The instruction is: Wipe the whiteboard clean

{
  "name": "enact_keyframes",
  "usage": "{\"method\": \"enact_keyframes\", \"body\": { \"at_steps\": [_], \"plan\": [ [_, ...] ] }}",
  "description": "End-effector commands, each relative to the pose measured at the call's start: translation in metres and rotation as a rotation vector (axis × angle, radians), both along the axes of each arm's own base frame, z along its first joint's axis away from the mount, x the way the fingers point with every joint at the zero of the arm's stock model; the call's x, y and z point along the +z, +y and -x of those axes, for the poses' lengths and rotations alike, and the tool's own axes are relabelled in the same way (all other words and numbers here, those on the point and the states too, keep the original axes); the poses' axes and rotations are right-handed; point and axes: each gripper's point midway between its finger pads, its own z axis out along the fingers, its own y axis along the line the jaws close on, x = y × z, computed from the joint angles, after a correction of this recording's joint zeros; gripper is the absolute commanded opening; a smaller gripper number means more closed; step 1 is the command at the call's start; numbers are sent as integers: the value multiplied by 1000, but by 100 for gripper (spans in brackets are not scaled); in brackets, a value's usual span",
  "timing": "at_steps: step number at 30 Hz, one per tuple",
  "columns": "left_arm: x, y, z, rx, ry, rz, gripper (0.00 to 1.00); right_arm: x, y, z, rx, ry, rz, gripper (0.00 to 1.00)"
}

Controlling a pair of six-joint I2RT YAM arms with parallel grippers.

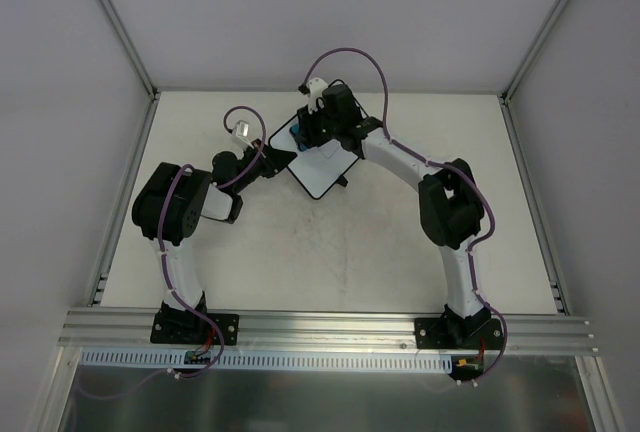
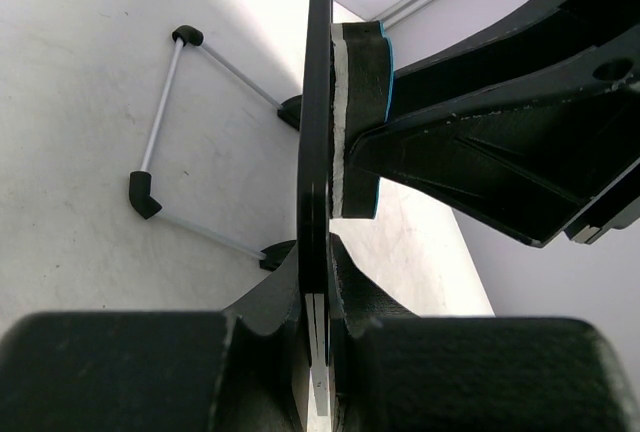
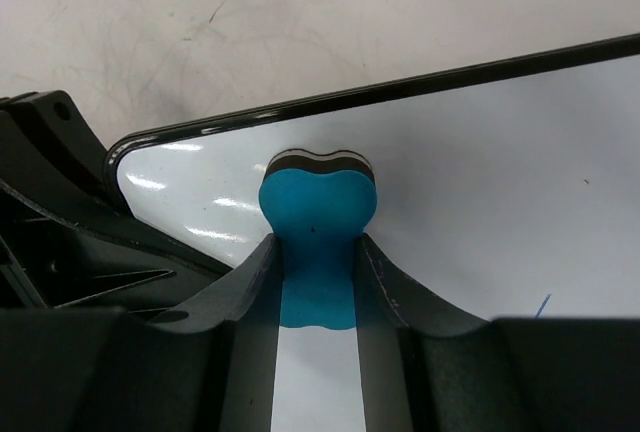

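The whiteboard point(image 1: 326, 169), white with a black frame, stands tilted at the table's far middle. My left gripper point(image 1: 281, 161) is shut on its left edge. In the left wrist view the board point(image 2: 318, 102) shows edge-on between my left gripper's point(image 2: 322, 257) jaws. My right gripper point(image 1: 306, 133) is shut on the blue bone-shaped eraser point(image 1: 297, 133) and presses it flat on the board near its top left corner. In the right wrist view the eraser point(image 3: 318, 214) sits between my right gripper's point(image 3: 318, 257) jaws on the white surface point(image 3: 480, 182). A tiny blue mark point(image 3: 541, 304) shows there.
The board's wire stand with black feet point(image 2: 160, 122) rests on the table behind the board. The eraser's felt side point(image 2: 362, 102) lies against the board, with the right gripper's fingers point(image 2: 500, 152) behind it. White walls and aluminium rails point(image 1: 330, 330) bound the table.
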Motion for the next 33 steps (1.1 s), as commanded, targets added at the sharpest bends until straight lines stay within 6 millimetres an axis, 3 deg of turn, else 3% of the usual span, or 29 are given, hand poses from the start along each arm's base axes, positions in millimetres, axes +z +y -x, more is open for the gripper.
{"method": "enact_keyframes", "body": {
  "at_steps": [1,6,18,33],
  "plan": [
    [59,-10,16,-69,-292,42,0,-37,-25,-10,-136,139,18,0],
    [59,-10,16,-70,-292,43,0,-54,-72,-35,-312,250,-40,0],
    [59,-9,16,-67,-295,47,0,-92,-144,-53,-628,454,-131,0],
    [58,-9,16,-67,-293,49,0,-106,-171,-50,-739,512,-139,0]
  ]
}}
